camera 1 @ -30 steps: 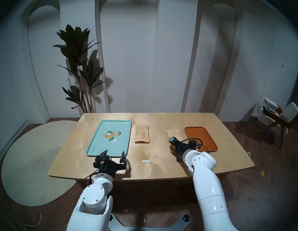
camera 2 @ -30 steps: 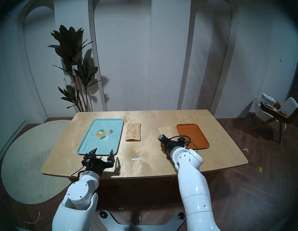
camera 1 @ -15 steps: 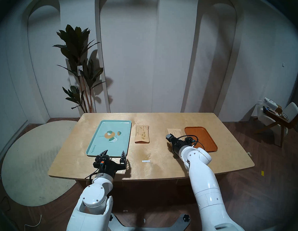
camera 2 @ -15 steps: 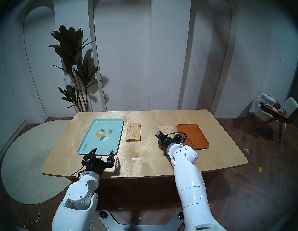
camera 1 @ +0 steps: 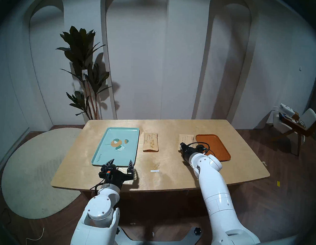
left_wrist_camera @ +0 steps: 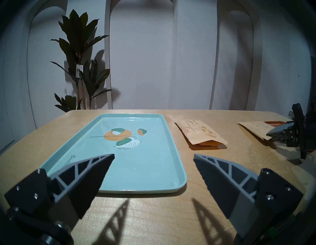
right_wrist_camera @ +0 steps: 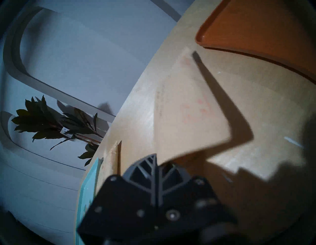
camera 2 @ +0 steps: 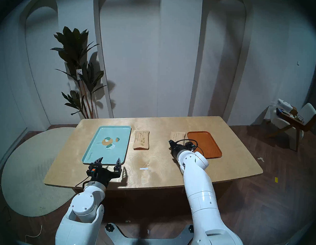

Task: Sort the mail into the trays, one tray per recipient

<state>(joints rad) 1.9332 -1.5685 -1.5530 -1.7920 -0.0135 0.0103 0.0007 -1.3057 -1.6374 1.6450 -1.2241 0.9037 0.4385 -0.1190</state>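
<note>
The paler envelope (camera 1: 186, 138) lies just left of the orange-brown tray (camera 1: 219, 143), its long side along the tray's rim. My right gripper (camera 1: 182, 147) is turned on its side at the envelope's near end, jaws closing. One finger (right_wrist_camera: 150, 169) lies low against that end, which curls up off the table. The darker blotched envelope (camera 1: 150, 142) lies flat right of the mint-green leaf-print tray (camera 1: 106, 148). My left gripper (camera 1: 122, 161) hovers open over that tray's near edge, holding nothing. Both trays hold nothing.
A small white tape strip (camera 1: 155, 171) lies near the table's front middle. A tall potted plant (camera 1: 82, 63) stands behind the table's far left corner. A chair (camera 1: 296, 124) with clutter stands at the right, and a pale rug (camera 1: 35, 169) covers the floor at left.
The right gripper has swung left and forward, and the paler envelope has turned from tilted to straight and slid away, closer to the orange-brown tray. The left arm has not moved.
</note>
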